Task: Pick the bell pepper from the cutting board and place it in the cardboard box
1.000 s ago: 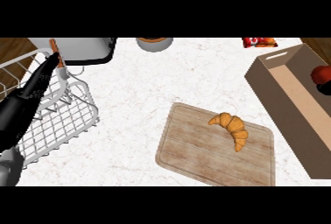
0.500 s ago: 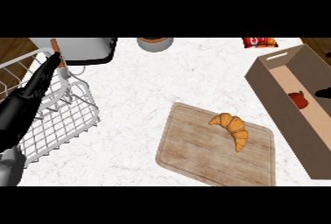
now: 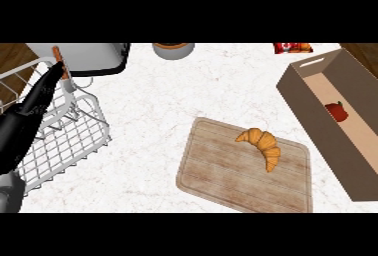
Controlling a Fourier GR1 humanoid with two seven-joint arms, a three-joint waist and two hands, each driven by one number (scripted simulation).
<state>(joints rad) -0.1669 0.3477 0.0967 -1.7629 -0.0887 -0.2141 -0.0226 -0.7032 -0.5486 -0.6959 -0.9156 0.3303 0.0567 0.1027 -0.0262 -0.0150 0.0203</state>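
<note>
Settled now, bell pepper (image 3: 337, 111) rests inside cardboard box (image 3: 319, 98), seemingly mid-floor.

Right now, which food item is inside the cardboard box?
The red bell pepper, lying on the floor of the cardboard box. The croissant lies on the cutting board.

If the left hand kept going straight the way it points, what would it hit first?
Probably the brown handle standing at the wire rack's far corner, right ahead of the left hand; behind it sits a grey appliance. Depth is unclear, so it may pass above.
</note>
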